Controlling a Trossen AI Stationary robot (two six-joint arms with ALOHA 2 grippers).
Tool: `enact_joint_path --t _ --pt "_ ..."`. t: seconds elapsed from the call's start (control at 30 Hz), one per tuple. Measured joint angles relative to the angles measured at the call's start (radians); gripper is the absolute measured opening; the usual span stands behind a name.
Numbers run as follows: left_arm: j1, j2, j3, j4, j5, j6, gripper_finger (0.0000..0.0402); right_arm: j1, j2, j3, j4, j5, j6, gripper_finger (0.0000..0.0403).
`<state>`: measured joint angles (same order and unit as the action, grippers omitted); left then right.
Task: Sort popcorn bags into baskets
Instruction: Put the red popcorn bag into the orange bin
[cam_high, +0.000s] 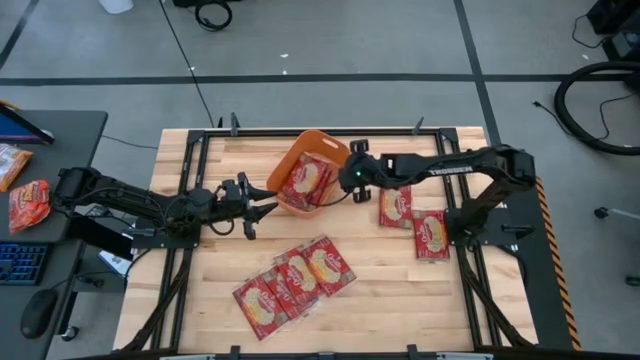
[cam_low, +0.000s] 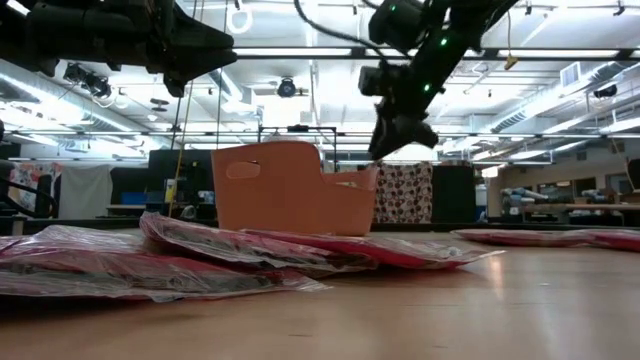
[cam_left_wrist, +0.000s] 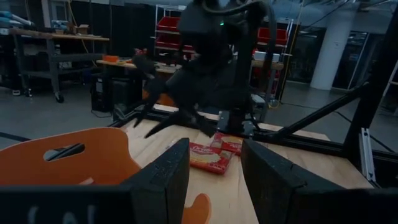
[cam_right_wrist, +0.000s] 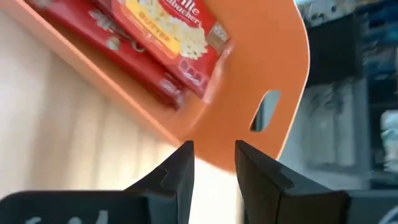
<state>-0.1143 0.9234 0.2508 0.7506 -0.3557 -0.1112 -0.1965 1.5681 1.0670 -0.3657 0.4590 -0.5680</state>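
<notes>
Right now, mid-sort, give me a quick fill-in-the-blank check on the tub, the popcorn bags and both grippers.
1. The popcorn bags already sorted lie inside the ____ plastic tub.
2. Beside the right arm's base, ____ popcorn bags lie on the wooden table.
3. The right gripper hovers at the tub's rim, its fingers open and holding ____.
4. The left gripper waits beside the tub with its fingers ____.

Missing words: orange; two; nothing; open

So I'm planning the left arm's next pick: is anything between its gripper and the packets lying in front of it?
Nothing visible: bare table lies between the left gripper and the popcorn bags; the orange basket sits aside.
</notes>
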Motion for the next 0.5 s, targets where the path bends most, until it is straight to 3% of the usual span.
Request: enact_joint_path --t 0.23,0.5 --pt "0.0 0.0 0.0 0.0 0.0 0.0 0.0151 0.087 -0.018 -0.004 -0.215 -0.038 0.336 0.0138" --pt "0.0 0.0 0.0 0.0 0.0 0.0 0.0151 0.273 -0.016 -0.1 -0.316 0.004 0.574 0.0177"
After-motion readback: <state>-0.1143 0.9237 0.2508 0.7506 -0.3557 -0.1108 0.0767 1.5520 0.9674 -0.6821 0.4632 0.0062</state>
